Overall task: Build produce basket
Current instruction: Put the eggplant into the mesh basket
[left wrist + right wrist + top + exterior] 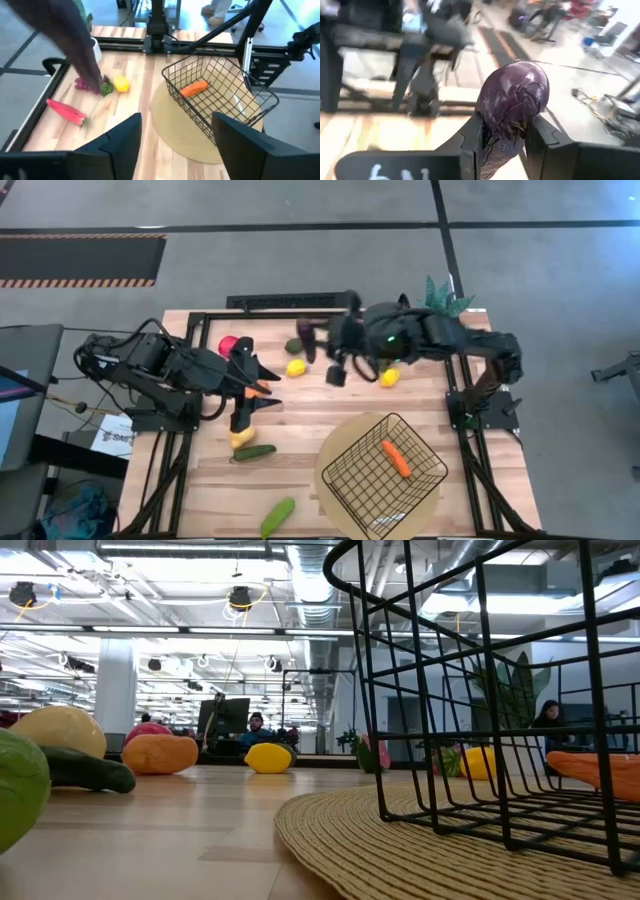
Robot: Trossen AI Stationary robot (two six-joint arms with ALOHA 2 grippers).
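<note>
While your right gripper (502,135) is clamped on the purple aubergine (512,107) near the far edge of the table (300,420), start from the near edge. A cucumber (277,517) lies at the near edge, left of the basket (385,470). The basket sits on a round mat (335,480) at the near right corner, tilted to the table edges. One carrot (397,458) is inside it, so the job looks barely started.

Further in on the left, a second cucumber (255,452) lies just beside a yellow piece (243,438). Your left gripper (175,145) hangs above that spot with fingers apart and nothing between them. An orange piece shows just by it, but whether it touches you cannot tell.

Mid table, a lemon (296,367) lies left of the right arm and another lemon (390,377) right of it. A red apple (230,344) sits near the far left, a potted plant (445,298) at the far right corner.

Step in hand looks like pick-up of the aubergine. Next move calls for carrying it back toward the near right corner, clearing the basket's rim, then releasing beside the carrot.
</note>
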